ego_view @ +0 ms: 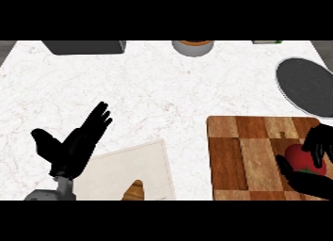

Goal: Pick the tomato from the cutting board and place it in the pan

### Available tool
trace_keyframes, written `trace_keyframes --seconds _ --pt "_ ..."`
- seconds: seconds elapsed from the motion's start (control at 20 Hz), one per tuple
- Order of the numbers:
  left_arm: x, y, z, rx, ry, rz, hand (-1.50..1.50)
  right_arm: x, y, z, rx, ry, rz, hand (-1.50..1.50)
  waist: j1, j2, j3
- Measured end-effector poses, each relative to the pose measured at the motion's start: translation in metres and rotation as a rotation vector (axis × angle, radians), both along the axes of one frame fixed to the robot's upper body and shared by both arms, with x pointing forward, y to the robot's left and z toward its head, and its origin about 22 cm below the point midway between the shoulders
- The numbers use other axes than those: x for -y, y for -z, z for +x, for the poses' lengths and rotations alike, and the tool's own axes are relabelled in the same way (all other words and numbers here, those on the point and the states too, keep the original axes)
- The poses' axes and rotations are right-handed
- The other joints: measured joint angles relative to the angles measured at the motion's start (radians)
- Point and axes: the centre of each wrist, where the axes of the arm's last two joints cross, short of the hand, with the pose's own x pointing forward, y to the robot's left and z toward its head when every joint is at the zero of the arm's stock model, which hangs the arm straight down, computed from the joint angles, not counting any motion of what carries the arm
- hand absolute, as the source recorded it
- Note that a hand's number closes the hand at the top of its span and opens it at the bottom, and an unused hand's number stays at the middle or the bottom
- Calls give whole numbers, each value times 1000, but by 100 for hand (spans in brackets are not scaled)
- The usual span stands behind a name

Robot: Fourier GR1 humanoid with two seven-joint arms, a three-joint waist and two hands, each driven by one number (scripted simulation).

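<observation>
A red tomato (303,159) lies on the right part of the wooden cutting board (242,155) at the lower right. My right hand (321,181) is curled round it, fingers above and thumb below, and hides part of it. The dark round pan (309,86) lies at the right edge of the white counter, beyond the board. Resting at the lower left, my left hand (75,145) stays open with its fingers up and holds nothing.
A pale board (121,172) with a brown loaf end (133,192) lies at the lower middle. A dark box (84,46) stands at the back left, a round bowl (194,46) at the back middle, and a small item (266,42) at the back right.
</observation>
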Motion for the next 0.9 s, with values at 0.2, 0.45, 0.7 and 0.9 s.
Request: trace_keyframes --seconds 0.2,0.45,0.7,0.9 --pt "2 0 1 8 5 -2 0 29 -2 -1 0 35 151 150 11 3 0" --pt "8 0 1 10 27 -3 0 62 3 26 9 81 192 150 24 6 1" --pt "15 -5 8 16 31 1 0 83 15 66 43 142 106 150 33 9 1" --pt "11 -5 4 17 38 3 0 96 29 97 99 209 89 150 43 10 2"
